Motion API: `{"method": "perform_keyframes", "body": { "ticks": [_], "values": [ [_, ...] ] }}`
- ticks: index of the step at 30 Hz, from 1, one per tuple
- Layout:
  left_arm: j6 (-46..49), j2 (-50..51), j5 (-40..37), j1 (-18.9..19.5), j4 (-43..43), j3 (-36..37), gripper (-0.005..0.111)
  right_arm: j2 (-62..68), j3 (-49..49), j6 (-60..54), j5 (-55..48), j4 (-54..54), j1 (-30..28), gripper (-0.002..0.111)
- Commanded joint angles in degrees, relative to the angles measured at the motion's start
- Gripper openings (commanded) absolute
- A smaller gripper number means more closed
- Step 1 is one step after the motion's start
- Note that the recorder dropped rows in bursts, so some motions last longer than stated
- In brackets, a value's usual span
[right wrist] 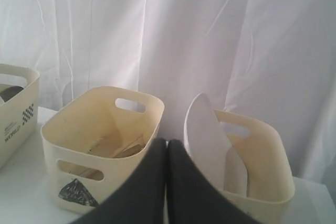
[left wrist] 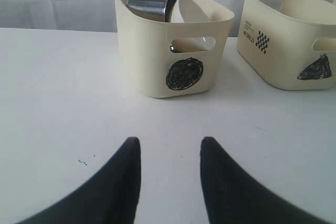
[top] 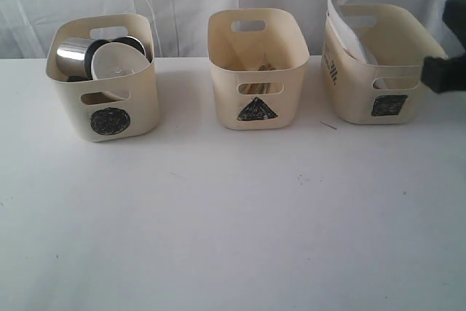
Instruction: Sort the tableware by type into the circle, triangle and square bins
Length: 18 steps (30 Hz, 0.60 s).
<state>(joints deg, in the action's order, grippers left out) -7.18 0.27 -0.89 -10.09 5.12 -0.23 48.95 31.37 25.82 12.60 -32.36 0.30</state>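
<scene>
Three bins stand in a row along the far edge of the desk (top: 233,216). The circle bin (top: 73,103), toward the left corner, holds a steel mug (top: 73,54) and a white bowl (top: 116,63). The triangle bin (top: 226,100), in the middle, holds chopsticks (right wrist: 118,148). The square bin (top: 357,103), toward the right corner, holds the plate (top: 342,30) on edge, tilted, its top above the rim. The left end effector (left wrist: 170,145) is open and empty over the desk in front of the circle bin. The right end effector (right wrist: 167,145) is closed on nothing, near the square bin.
</scene>
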Motion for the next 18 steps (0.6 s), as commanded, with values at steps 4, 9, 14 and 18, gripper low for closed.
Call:
{"method": "perform_keyframes", "body": {
  "ticks": [4,9,14,18],
  "values": [
    [-0.41,-0.27,-0.01,0.1,0.48,0.23,0.043,-14.61,-11.26,1.54,-2.99,4.79,-0.41,0.0],
    [-0.41,-0.27,-0.01,0.1,0.48,0.23,0.043,-19.64,-15.43,1.54,-6.94,4.79,-0.41,0.0],
    [-0.41,-0.27,-0.01,0.1,0.48,0.23,0.043,-21.4,-16.08,1.54,-9.15,4.79,-0.41,0.0],
    [-0.41,-0.27,-0.01,0.1,0.48,0.23,0.043,-21.44,-16.08,1.54,-9.15,4.79,-0.41,0.0]
  ]
}}
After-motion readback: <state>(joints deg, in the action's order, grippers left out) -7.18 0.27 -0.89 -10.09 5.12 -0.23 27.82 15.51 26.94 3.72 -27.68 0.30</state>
